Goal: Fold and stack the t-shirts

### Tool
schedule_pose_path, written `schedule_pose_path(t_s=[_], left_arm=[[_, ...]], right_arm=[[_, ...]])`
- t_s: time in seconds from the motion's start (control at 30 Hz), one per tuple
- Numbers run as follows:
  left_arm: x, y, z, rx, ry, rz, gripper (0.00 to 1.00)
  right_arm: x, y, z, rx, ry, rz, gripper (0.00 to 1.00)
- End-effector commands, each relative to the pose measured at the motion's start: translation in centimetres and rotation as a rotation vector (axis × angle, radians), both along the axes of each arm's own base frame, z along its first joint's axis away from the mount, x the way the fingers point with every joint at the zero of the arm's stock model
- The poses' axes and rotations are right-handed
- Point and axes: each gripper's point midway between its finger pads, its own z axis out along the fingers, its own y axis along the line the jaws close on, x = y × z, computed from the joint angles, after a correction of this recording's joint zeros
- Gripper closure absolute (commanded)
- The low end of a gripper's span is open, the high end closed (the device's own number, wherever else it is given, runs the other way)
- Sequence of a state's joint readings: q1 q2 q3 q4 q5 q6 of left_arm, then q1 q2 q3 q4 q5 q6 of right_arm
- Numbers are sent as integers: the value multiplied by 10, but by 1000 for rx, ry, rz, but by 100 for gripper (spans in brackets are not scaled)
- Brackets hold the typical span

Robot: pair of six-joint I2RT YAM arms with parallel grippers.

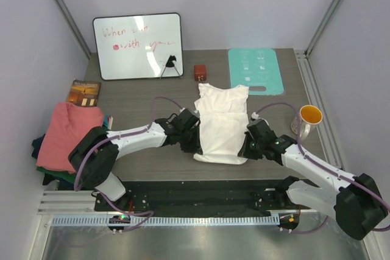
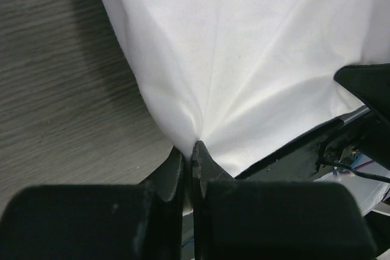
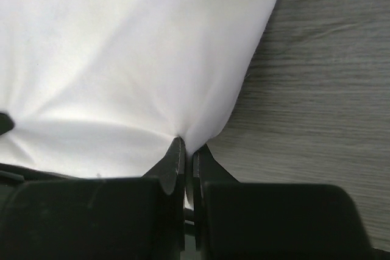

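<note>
Pinching white t-shirt [image 1: 221, 127] side edges between fingers [image 2: 175, 175].

T-shirt [image 1: 222, 123] centre, shirt pile [image 1: 64, 138] left, mug [image 1: 308, 120] right, whiteboard [image 1: 138, 45] behind

Large white t-shirt [image 1: 222, 127] folded narrow, lying centre, salmon-pink t-shirt [image 1: 66, 133] atop darker shirts [image 1: 47, 178] far left
</note>
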State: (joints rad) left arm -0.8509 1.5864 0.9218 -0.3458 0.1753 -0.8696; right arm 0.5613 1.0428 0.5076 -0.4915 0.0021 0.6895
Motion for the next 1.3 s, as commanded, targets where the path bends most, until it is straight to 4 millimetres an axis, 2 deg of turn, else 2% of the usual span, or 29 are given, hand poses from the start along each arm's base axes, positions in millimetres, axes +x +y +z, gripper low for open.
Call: schedule_pose_path(t_s=[0.0, 0.13, 0.33, 0.4, 0.43, 0.5, 0.53, 0.57, 0.63, 0.67, 0.7, 0.73, 0.8, 0.83, 0.87, 0.9, 0.93, 1.1, 1.13, 1.2, 1.23, 1.27], left_arm=[[-16, 8, 8, 40, 7, 6, 100], [-17, 9, 12, 66, -9, 0, 100], [4, 11, 32, 129, -97, 7, 100], [17, 11, 42, 158, -141, 22, 100], [24, 11, 46, 169, -168, 33, 100], [34, 6, 57, 168, -198, 41, 100], [39, 5, 61, 170, -216, 41, 100], [48, 1, 70, 167, -243, 52, 100], [60, 3, 73, 193, -261, 60, 100], [73, 2, 84, 182, -284, 79, 100], [78, 3, 83, 196, -283, 84, 100], [89, -1, 96, 184, -310, 90, 100], [108, 5, 97, 202, -321, 116, 100], [118, 3, 108, 188, -344, 122, 100], [130, 9, 111, 193, -349, 144, 100], [137, 9, 107, 204, -342, 146, 100], [148, 7, 118, 188, -363, 160, 100], [190, 14, 122, 220, -385, 173, 100], [201, 10, 119, 224, -386, 174, 100], [213, 10, 114, 235, -381, 166, 100], [224, 8, 112, 234, -380, 172, 100], [227, 8, 107, 245, -369, 164, 100]], right_arm=[[-16, 2, 13, 62, 11, 2, 99], [-15, 3, 33, 85, -26, 5, 99], [8, 8, 59, 55, -84, 18, 99], [14, 10, 64, 49, -88, 23, 99], [24, 9, 73, 30, -127, 12, 99], [33, 7, 76, 1, -145, 4, 99], [41, 9, 87, -1, -178, 9, 99], [48, 6, 89, -31, -193, -7, 99], [62, 6, 105, -51, -247, -6, 99], [68, 3, 107, -78, -261, -16, 99], [77, 3, 120, -81, -294, -26, 99], [82, 2, 126, -96, -314, -25, 99], [98, -4, 141, -128, -363, -63, 98], [104, -6, 145, -140, -380, -71, 98], [111, -12, 149, -159, -396, -87, 97], [121, -13, 155, -169, -416, -100, 97], [127, -15, 156, -175, -422, -108, 96], [165, -27, 153, -213, -428, -138, 96], [172, -27, 140, -231, -401, -132, 97], [187, -28, 137, -235, -413, -138, 97], [193, -27, 122, -247, -383, -127, 97], [200, -25, 121, -246, -383, -125, 97]])
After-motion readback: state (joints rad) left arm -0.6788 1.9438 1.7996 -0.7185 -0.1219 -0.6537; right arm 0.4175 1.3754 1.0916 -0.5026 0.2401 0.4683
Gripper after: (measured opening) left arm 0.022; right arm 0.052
